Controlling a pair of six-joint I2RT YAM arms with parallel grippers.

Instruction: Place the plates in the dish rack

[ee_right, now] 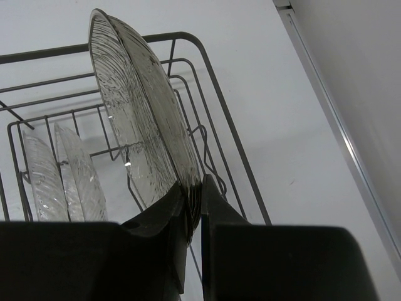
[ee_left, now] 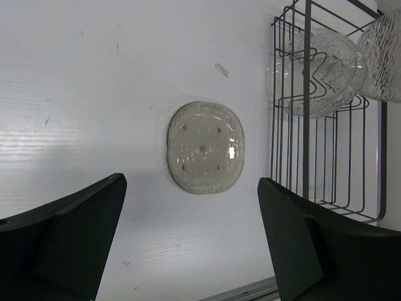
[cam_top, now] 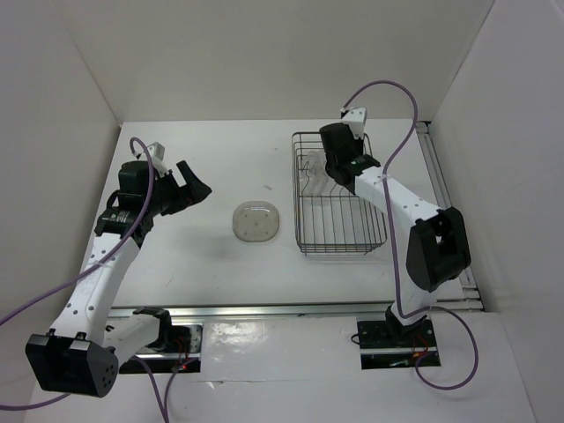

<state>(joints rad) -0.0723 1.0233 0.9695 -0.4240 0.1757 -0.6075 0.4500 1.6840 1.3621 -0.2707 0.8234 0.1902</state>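
Smoky plate [ee_right: 138,138], on edge, pinched by its rim in the narrow right hand [ee_right: 193,188] over the dish rack [cam_top: 340,231] near the far right corner of the bench [cam_top: 194,264], beside two standing plates [ee_right: 75,175]: best lowered upright into a free slot and released only once seated; fourth plate [cam_top: 256,221] flat mid-bench, left hand [cam_top: 198,181] wide, empty.

White tabletop [cam_top: 220,273] was matte, with faint ribbing up close and a few small scuffs [ee_left: 221,69] in the left wrist view. Plain white panels boxed it in: back wall [cam_top: 282,53] at 12 o'clock, left wall [cam_top: 44,132] at 9, right wall [cam_top: 520,132] at 3. An aluminium rail [cam_top: 291,310] ran along the table edge at 6, a second rail [cam_top: 438,167] along the edge at 3. Light was even and diffuse, shadows soft.
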